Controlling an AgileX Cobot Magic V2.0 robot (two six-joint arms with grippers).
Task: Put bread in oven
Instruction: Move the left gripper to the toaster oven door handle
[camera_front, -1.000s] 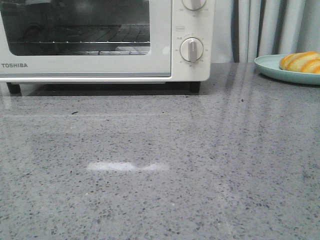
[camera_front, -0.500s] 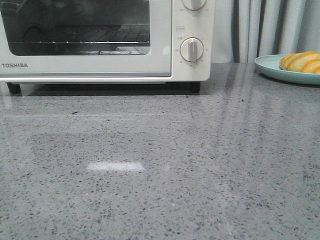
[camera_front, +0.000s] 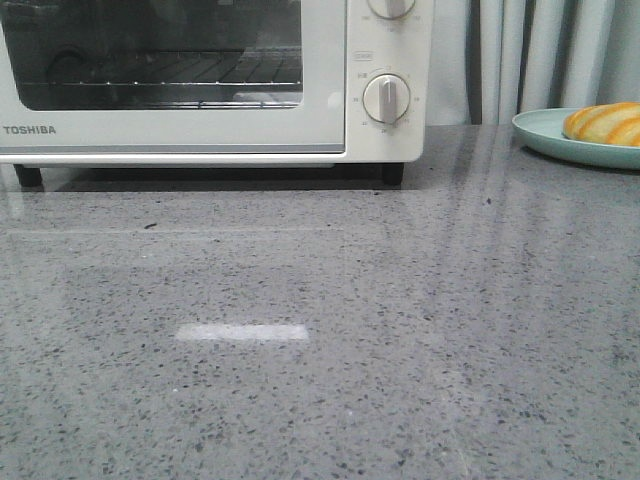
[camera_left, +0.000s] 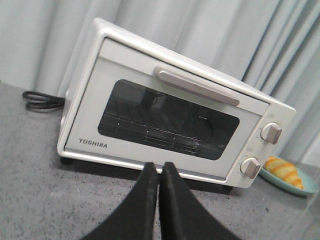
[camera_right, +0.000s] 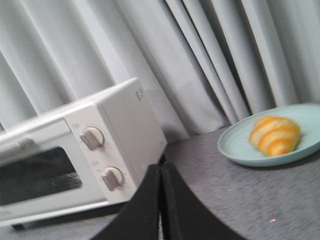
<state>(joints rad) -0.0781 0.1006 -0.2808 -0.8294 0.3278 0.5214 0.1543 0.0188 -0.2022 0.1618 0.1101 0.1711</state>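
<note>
Grey speckled table (camera_front: 320, 350) fills the front view, with the oven (camera_front: 200, 80) at the back left, door shut, and the bread (camera_front: 605, 122) on a pale green plate (camera_front: 545, 135) far right (no arm shows here). From the left wrist, the left hand (camera_left: 159, 167) has its fingers pressed together on nothing, facing the oven's window. From the right wrist, the right hand (camera_right: 160, 167) is likewise closed and empty, between oven and plate, with curtains (camera_right: 200, 55) behind.
</note>
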